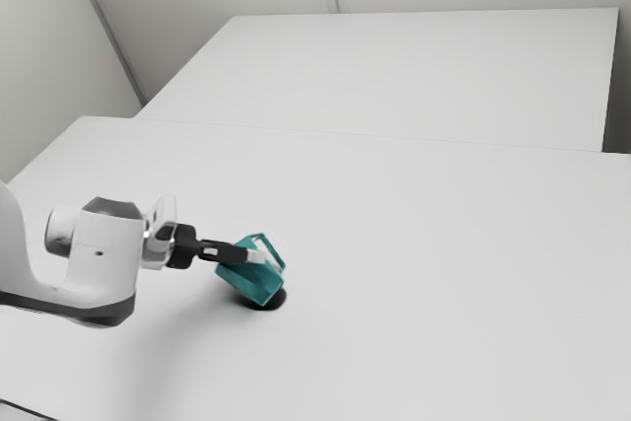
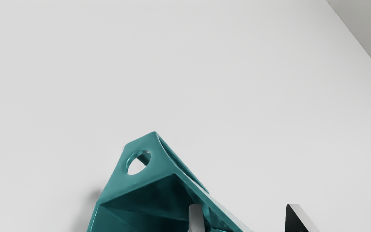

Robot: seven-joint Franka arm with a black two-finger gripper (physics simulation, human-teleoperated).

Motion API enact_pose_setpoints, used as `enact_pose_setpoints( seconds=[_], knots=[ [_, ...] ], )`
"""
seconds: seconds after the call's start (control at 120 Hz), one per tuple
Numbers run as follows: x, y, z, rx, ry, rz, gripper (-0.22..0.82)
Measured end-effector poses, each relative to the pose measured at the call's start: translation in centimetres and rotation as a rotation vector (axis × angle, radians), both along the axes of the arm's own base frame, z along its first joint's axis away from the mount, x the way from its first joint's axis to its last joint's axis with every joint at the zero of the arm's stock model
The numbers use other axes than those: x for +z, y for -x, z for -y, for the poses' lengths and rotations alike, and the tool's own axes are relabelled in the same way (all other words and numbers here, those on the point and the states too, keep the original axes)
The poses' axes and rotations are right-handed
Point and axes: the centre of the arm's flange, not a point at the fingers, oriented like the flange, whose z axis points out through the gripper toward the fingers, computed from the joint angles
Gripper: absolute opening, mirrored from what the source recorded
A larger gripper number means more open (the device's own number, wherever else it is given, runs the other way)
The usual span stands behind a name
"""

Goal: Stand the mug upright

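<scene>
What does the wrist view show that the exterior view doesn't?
Wrist view: the rounded hole and dark inside of the mug, plus the gap between the fingers, one overlapping that inside.

Exterior view: the arm and a second white surface beyond the tabletop.

Both: tilted teal mug, fingers, part of the tabletop.

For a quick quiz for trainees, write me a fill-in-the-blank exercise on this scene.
1. The arm enters from the exterior view's ____ side.
2. The mug leans at a slant, so it is not ____.
3. The mug's blue-green colour is called ____.
4. In the wrist view, the fingertips of the gripper stand ____, one over the mug's dark hollow and the other beyond its edge.

Missing words: left; upright; teal; apart.
</scene>
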Motion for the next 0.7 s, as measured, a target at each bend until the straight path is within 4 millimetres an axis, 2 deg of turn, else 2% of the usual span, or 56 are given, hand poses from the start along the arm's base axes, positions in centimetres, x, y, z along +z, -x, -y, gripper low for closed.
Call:
enact_pose_setpoints(
  seconds=[0.125,0.208,0.508,0.7],
  knots=[
    [0.4,-0.1,0.2,0.008,0.006,0.014,-0.01],
    [0.7,-0.1,0.2,0.011,0.006,0.023,-0.06],
    [1.5,-0.4,0.2,0.018,-0.013,0.045,-0.14],
    [2.8,-1.5,0.1,0.009,-0.032,0.072,-0.17]
  ],
)
